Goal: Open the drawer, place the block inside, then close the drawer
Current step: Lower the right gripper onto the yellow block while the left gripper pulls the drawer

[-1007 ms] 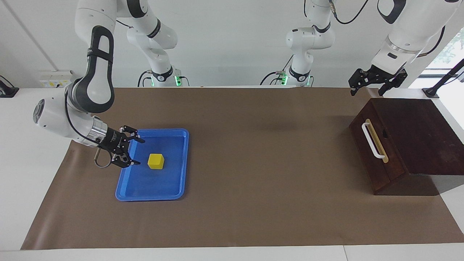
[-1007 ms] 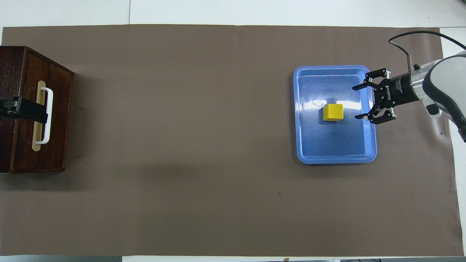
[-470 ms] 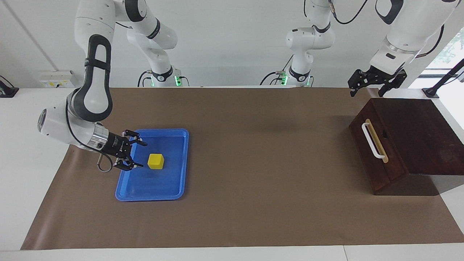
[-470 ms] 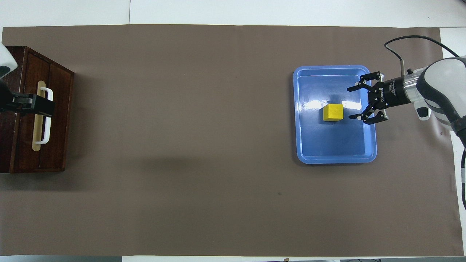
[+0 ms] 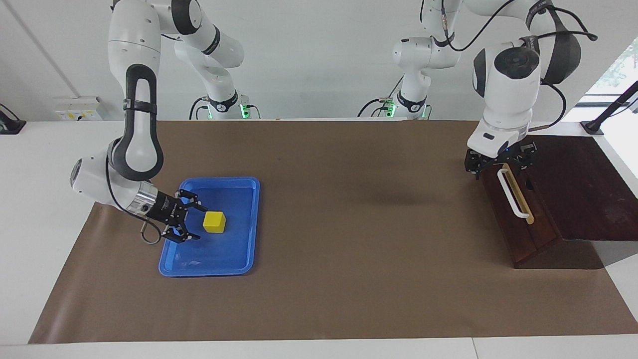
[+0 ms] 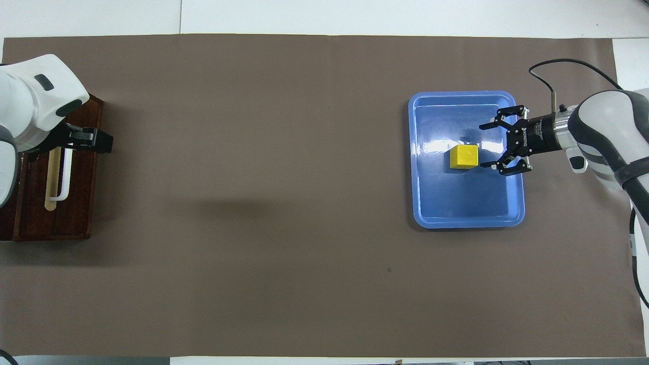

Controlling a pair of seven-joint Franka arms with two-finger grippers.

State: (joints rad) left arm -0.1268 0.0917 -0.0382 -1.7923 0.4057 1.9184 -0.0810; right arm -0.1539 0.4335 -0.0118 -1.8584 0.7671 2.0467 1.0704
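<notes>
The yellow block (image 5: 214,222) (image 6: 464,156) sits in the middle of the blue tray (image 5: 209,262) (image 6: 456,208). My right gripper (image 5: 195,220) (image 6: 484,146) lies low over the tray, pointing sideways at the block. It is open, its fingertips just short of the block and not touching it. The dark drawer (image 5: 523,234) (image 6: 81,203) is shut in its wooden box at the left arm's end. My left gripper (image 5: 500,162) (image 6: 94,143) hangs open at the end of the white handle (image 5: 513,197) (image 6: 65,177) nearer the robots, fingers on either side of it.
The dark wooden box (image 5: 583,184) takes up the left arm's end of the brown mat (image 5: 349,224). The tray stands toward the right arm's end. Only bare mat lies between them.
My left arm has swung down from above the box's corner to the handle's end. My right gripper has come down lower over the tray. Block and drawer have not moved.
</notes>
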